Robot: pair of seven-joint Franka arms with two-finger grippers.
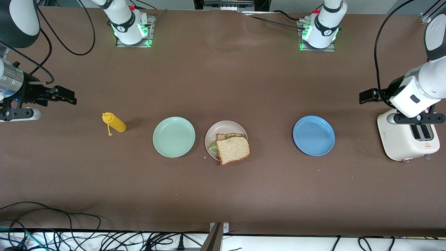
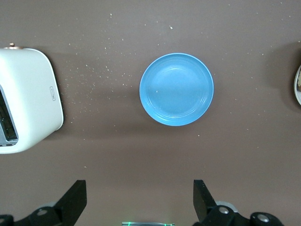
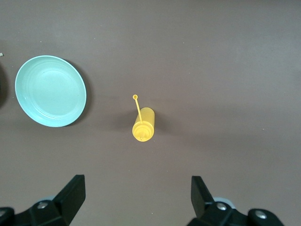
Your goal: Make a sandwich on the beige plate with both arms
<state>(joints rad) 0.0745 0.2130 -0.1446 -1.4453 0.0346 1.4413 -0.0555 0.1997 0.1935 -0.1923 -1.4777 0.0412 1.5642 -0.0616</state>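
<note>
A: Sandwich (image 1: 232, 149) sitting on the beige plate (image 1: 223, 127), mid-worktop (image 1: 223, 76). Top slice skewed, overhanging the plate's rim on the side nearer the front camera and toward the left arm's end. Green lettuce peeking out at the edge toward the right arm's end, lower slice showing just past the top one.

B: Around the beige plate?

A: Mint-green plate (image 1: 174, 136) just beside it, toward the right arm's end. Yellow squeeze bottle (image 1: 114, 122) well apart from it, same direction, standing upright with cap strap dangling. Blue plate (image 1: 313, 135) near it toward the left arm's end, bare. White toaster (image 1: 406, 137) well apart from it, same direction, crumbs scattered between toaster and blue plate.

B: Grippers?

A: Left gripper (image 2: 140, 200) up in the air near the toaster, well apart from the beige plate. Fingers (image 2: 75, 197) spread wide, gripping nothing. Waiting. Right gripper (image 3: 136, 197) up over bare worktop near the yellow bottle, also well apart from the beige plate. Fingers (image 3: 73, 193) likewise spread wide, holding nothing. Waiting too.
</note>
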